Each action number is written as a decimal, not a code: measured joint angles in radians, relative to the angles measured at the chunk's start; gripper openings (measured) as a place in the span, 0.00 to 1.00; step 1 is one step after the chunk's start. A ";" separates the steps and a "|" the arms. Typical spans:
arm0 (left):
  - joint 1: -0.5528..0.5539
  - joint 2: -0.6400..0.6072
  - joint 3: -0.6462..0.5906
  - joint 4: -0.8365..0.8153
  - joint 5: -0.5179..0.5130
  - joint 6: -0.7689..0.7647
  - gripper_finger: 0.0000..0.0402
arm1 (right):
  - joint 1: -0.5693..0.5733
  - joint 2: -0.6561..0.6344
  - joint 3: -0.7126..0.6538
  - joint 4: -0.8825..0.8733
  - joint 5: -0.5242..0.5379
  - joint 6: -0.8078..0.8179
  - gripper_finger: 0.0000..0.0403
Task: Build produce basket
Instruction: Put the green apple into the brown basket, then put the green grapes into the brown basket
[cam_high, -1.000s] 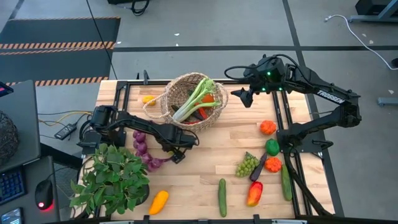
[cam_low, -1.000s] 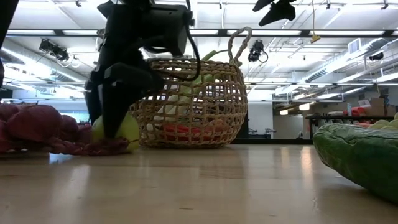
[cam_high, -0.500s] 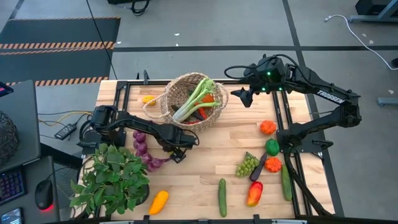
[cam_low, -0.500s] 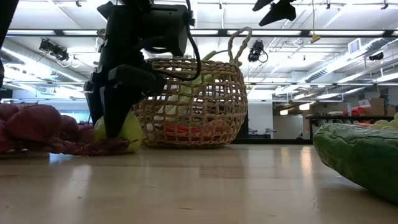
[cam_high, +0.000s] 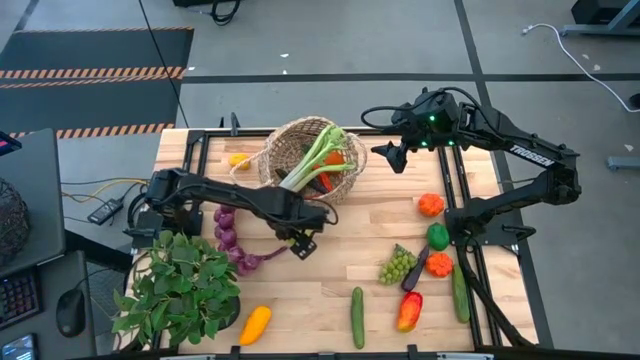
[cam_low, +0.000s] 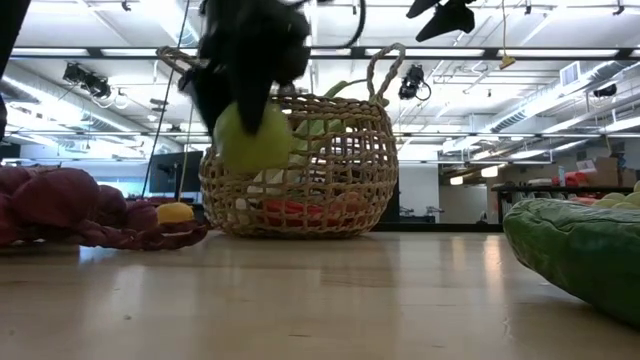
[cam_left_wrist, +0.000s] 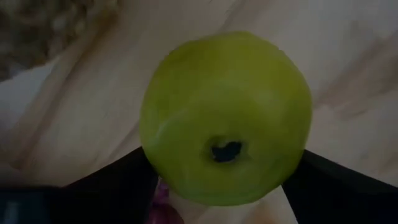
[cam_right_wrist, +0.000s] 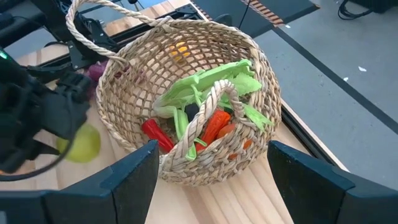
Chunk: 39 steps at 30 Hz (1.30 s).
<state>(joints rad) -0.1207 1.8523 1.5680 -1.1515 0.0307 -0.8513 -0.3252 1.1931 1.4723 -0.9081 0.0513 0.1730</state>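
Observation:
The tan straw basket (cam_high: 312, 160) stands on the table's far middle, holding a leek (cam_high: 310, 158) and red and orange pieces (cam_right_wrist: 214, 127). My left gripper (cam_high: 303, 243) hovers just near of the basket, shut on a green apple (cam_low: 252, 138). From above, the gripper hides the apple. My right gripper (cam_high: 386, 156) is open and raised past the basket's right rim. A purple string (cam_high: 232, 240) lies left of my left gripper. Grapes (cam_high: 397, 265), oranges (cam_high: 430, 204), peppers (cam_high: 409, 311), cucumbers (cam_high: 357, 317) and a yellow squash (cam_high: 255, 324) lie on the table. My left gripper pinches the green apple between its two fingers (cam_left_wrist: 124, 180), one on each side of its round body (cam_left_wrist: 152, 158). The fingers come from above, pointing down. The apple's dimpled end (cam_left_wrist: 227, 150) faces the wrist camera. It is lifted clear of the table, in front of the basket (cam_low: 300, 170).
A leafy potted plant (cam_high: 180, 285) fills the near left corner. A small yellow piece (cam_high: 238, 158) lies left of the basket. Bare wood (cam_high: 330, 230) spreads between the basket and the produce along the right and near sides.
My left gripper has risen from the table with the green apple and shifted a little toward the table's right edge. The apple, which sat on the wood beside the purple string, now hangs clear at the height of the basket's upper half.

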 joint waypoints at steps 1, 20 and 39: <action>0.000 0.000 0.026 -0.018 0.000 0.000 0.73 | 0.000 0.000 0.000 0.000 0.000 0.000 0.75; 0.068 -0.001 0.617 -0.173 -0.304 0.191 0.71 | 0.000 0.000 0.000 0.000 0.000 0.000 0.75; 0.338 -0.001 0.652 -0.348 -0.349 0.560 0.78 | -0.013 0.000 0.000 0.009 -0.021 0.081 0.75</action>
<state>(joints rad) 0.2170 1.8515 2.2196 -1.5000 -0.3187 -0.2914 -0.3384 1.1927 1.4723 -0.8990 0.0303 0.2543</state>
